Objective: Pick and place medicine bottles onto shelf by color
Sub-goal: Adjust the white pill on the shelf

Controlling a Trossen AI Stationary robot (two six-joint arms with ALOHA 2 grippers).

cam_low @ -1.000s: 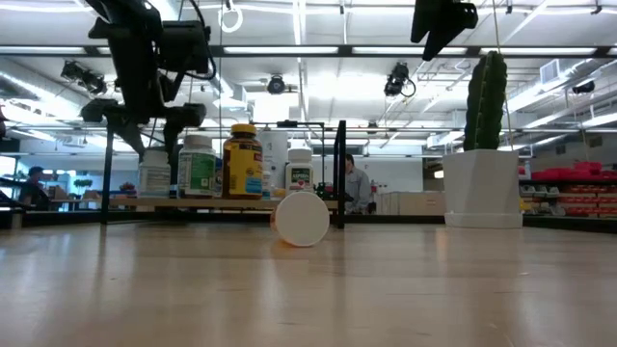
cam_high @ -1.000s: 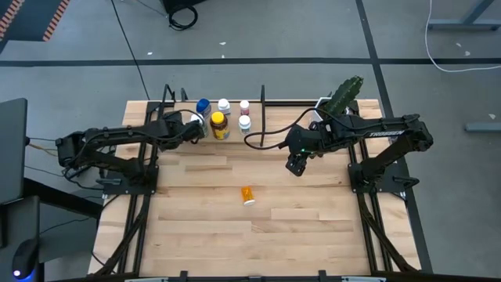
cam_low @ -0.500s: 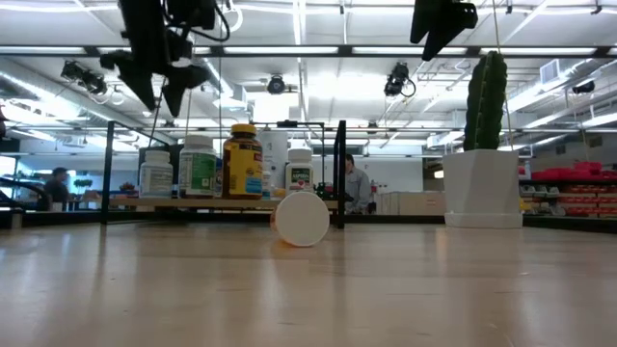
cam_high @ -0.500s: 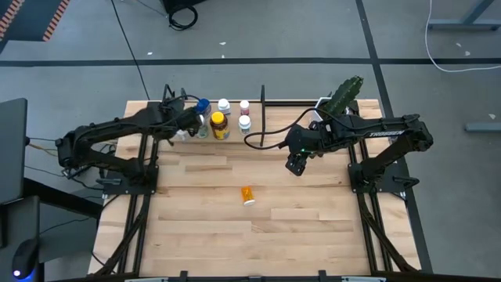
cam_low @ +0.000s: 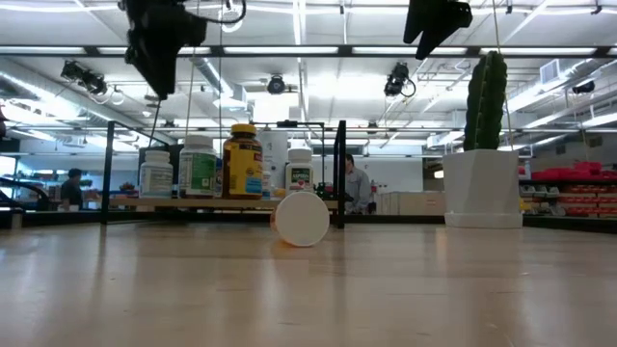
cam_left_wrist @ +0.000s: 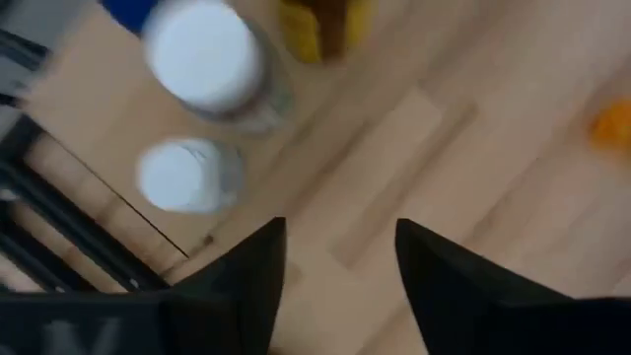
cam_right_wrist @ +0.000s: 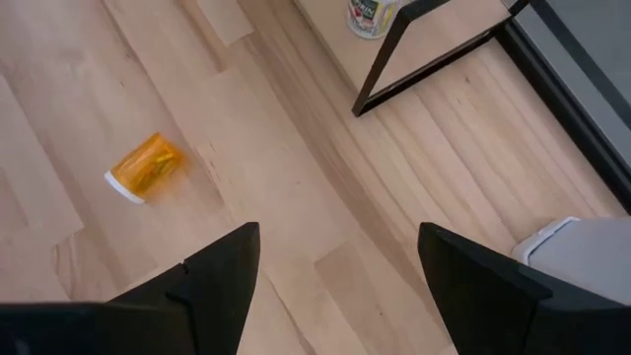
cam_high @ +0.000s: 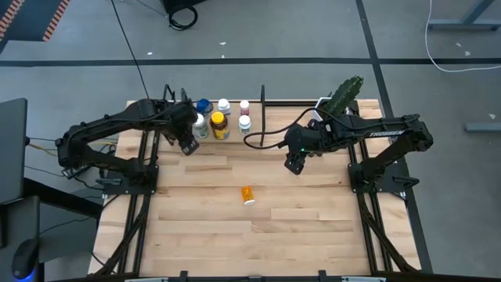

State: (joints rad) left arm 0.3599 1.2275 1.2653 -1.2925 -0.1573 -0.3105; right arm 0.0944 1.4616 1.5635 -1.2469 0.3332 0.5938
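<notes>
At mid-bench, the small orange bottle (cam_high: 247, 193) lies on its side with its white cap toward the front edge, well apart from the bottles standing on the shelf (cam_high: 235, 137) at the back. Our left tool (cam_high: 188, 146), fingers spread and empty, hangs just in front of the shelf, while our right tool (cam_high: 291, 165), also spread, hovers nearer the stray bottle. We judge the right arm better placed, and should close across the bottle's body, not the cap, which looks likely to roll.

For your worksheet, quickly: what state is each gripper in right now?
Left gripper: open, empty, by the shelf.
Right gripper: open, empty, above the table.
</notes>
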